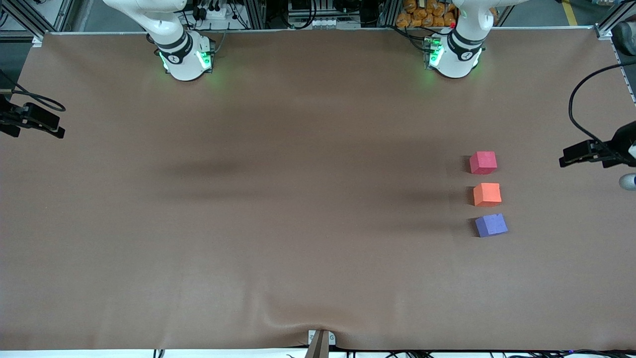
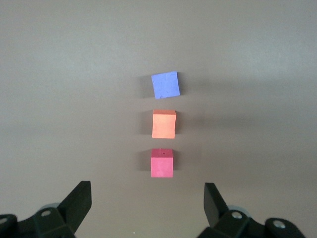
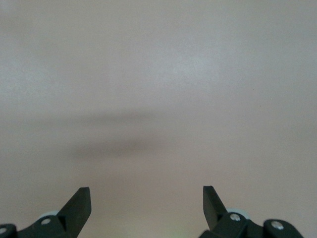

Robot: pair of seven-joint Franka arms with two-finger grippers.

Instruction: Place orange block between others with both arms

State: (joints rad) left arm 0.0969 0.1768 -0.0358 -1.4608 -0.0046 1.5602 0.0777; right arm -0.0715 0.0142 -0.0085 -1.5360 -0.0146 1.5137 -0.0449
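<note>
Orange block (image 1: 487, 194) between pinkish-red cube (image 1: 483, 162) and purple-blue cube (image 1: 491, 224), both claws wide open, empty

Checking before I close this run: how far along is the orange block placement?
Looks done: the orange block sits on the table between the pinkish-red cube and the purple-blue cube, all apart, in a line. In hand: nothing. The left tool is open above the cubes; the right tool is open over bare table. Left: nothing visible.
</note>
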